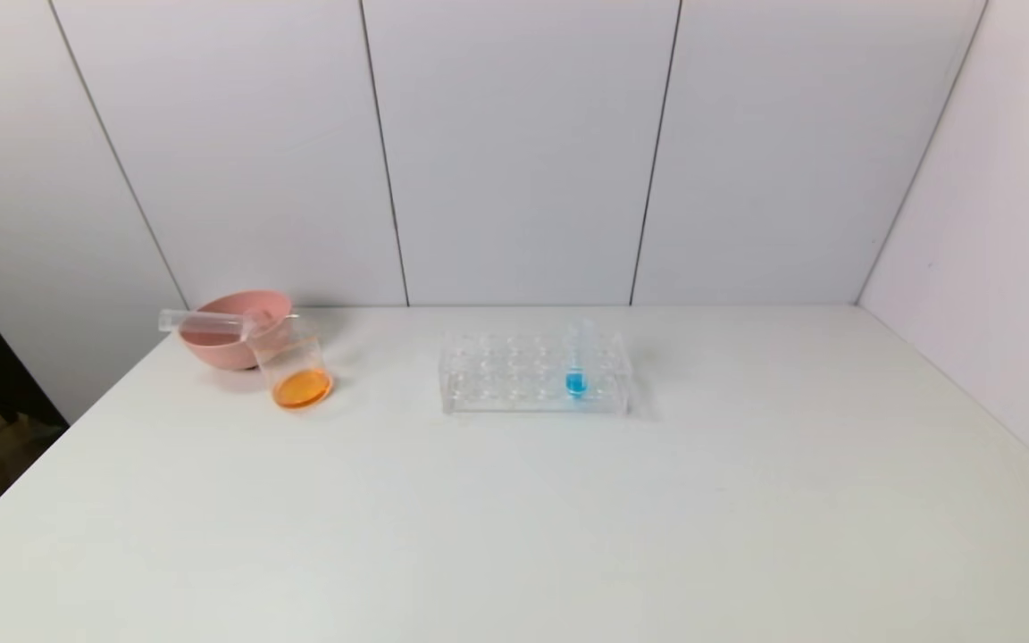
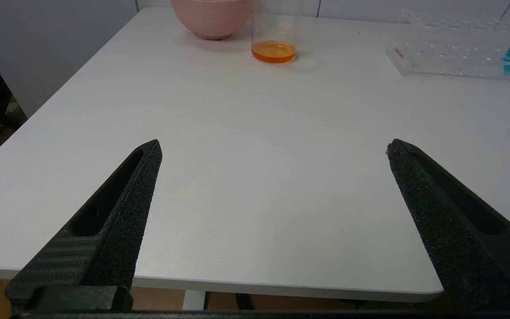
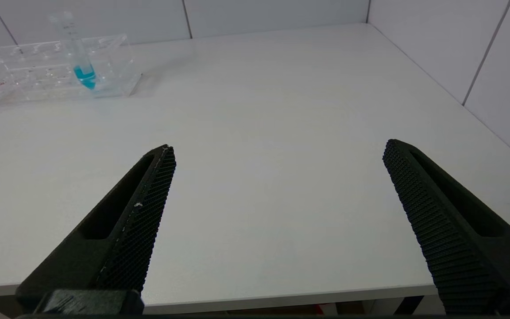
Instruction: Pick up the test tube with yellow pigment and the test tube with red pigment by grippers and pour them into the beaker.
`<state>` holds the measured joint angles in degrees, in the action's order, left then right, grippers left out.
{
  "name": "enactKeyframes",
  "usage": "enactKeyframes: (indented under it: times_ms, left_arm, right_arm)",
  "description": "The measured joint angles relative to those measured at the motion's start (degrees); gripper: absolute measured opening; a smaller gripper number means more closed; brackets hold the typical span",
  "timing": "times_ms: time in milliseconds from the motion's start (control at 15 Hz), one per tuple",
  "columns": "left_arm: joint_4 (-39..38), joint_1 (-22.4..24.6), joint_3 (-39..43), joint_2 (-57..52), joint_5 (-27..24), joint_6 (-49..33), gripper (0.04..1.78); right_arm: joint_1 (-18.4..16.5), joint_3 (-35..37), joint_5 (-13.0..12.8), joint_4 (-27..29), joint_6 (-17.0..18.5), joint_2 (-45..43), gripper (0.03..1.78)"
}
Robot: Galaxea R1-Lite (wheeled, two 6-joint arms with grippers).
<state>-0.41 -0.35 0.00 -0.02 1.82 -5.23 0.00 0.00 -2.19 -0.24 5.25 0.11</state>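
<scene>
Orange liquid is being held as a shallow layer in the bottom of the beaker (image 1: 294,368), which is standing on the white table (image 1: 514,518) toward its far left, just in front of and touching or nearly touching the pink bowl (image 1: 230,338). An emptied clear test tube (image 1: 202,323) is lying across the rim of the bowl, one end sticking out past the bowl's left side; whether a second tube is lying with it cannot be made out. A clear many-holed rack (image 1: 534,373) is sitting near the table's middle, well apart from the beaker, with a single tube of blue liquid (image 1: 576,362) being kept upright in one of its right-hand holes. The left gripper (image 2: 272,148) is being held low at the near table edge, its fingers (image 2: 122,208) spread wide with nothing between them. The right gripper (image 3: 279,150) is likewise being held at the near edge, fingers (image 3: 137,212) wide apart and gripping nothing
</scene>
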Motion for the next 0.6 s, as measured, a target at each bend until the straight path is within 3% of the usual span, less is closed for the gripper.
enactKeyframes:
  times_ms: [600]
  left_arm:
    - [0.0, 0.02, 0.0, 0.0, 0.0, 0.0, 1.78]
  right_arm:
    - [0.0, 0.0, 0.0, 0.0, 0.0, 0.0, 1.71]
